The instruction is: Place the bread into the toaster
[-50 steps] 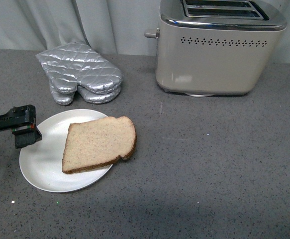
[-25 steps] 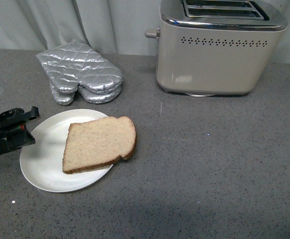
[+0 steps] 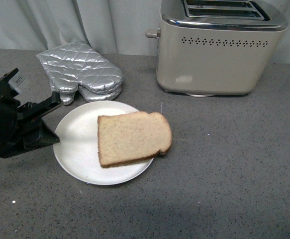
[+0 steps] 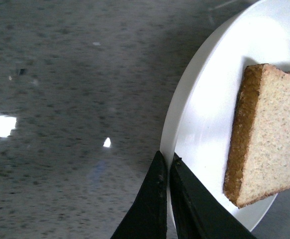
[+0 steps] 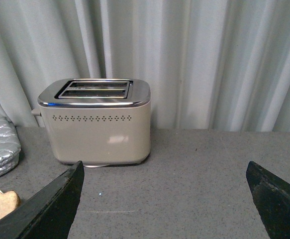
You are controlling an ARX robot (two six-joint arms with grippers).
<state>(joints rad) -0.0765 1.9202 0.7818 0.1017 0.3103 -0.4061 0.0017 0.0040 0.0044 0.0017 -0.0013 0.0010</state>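
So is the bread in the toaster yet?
No. The bread lies flat on the white plate; the toaster slots look empty.

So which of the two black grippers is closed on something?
The left gripper, pinching the rim of the round white plate; the right gripper is wide open, holding nothing.

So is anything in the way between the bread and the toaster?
No, nothing visible. Only bare grey countertop lies between the bread on its white plate and the toaster. The silver oven mitts sit off to the side, and the toaster's slots look empty.
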